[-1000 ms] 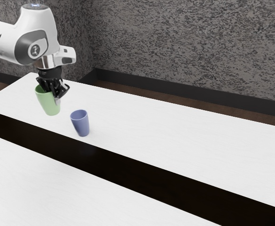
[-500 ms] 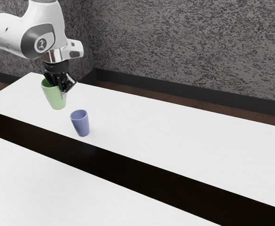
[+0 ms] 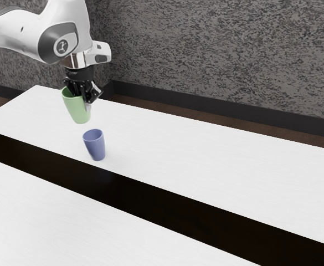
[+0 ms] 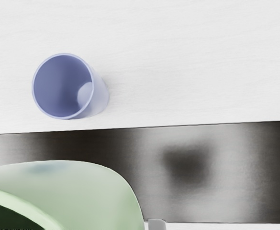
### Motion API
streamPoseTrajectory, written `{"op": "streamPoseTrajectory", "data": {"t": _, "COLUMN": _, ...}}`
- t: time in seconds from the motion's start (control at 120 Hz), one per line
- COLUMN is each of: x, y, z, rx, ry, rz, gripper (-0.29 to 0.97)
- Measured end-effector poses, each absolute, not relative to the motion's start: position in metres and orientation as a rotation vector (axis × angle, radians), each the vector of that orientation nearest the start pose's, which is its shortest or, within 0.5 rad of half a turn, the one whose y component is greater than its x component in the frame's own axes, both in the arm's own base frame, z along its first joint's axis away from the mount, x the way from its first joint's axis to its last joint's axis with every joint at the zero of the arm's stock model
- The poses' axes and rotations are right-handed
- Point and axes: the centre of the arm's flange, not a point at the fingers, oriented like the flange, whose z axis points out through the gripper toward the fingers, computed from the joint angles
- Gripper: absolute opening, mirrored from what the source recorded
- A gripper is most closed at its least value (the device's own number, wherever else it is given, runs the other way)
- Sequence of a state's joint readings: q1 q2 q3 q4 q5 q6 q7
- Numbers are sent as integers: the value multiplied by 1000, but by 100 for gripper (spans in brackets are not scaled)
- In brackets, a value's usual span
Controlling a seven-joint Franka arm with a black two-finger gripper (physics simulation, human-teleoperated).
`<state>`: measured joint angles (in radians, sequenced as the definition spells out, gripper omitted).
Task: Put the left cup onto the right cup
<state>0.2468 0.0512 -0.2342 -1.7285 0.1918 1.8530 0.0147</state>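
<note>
- The black gripper (image 3: 84, 98) has its fingers clamped on the rim of the green cup (image 3: 76, 109). They grip the side toward the exterior view's right.
- The fingertips merge with the cup's wall, so I cannot tell how far inside the cup the inner finger reaches.
- The green cup hangs clear of the white table (image 3: 217, 160), tilted with its base leaning toward the exterior view's right.
- It is above the blue cup (image 3: 94, 144), a little to the exterior view's left of it, and the two are apart.
- The blue cup stands upright on the table, near the edge of the dark band (image 3: 150, 202).
- In the wrist view the blue cup (image 4: 68, 87) shows its open mouth, with nothing visible inside.
- The green cup (image 4: 72, 191) is a blurred curve just under the hand, cut off by the frame.
- Most of the arm (image 3: 34, 36) is cut off at the exterior view's left.
</note>
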Motion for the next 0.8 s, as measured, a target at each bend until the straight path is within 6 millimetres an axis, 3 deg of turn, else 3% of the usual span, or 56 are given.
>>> {"op": "streamPoseTrajectory", "data": {"t": 0.5, "x": 626, "y": 55, "z": 532, "rx": -2959, "ry": 37, "rz": -105, "gripper": -8}}
{"op": "streamPoseTrajectory", "data": {"t": 0.8, "x": 643, "y": 61, "z": 507, "rx": -2973, "ry": 54, "rz": -68, "gripper": -8}}
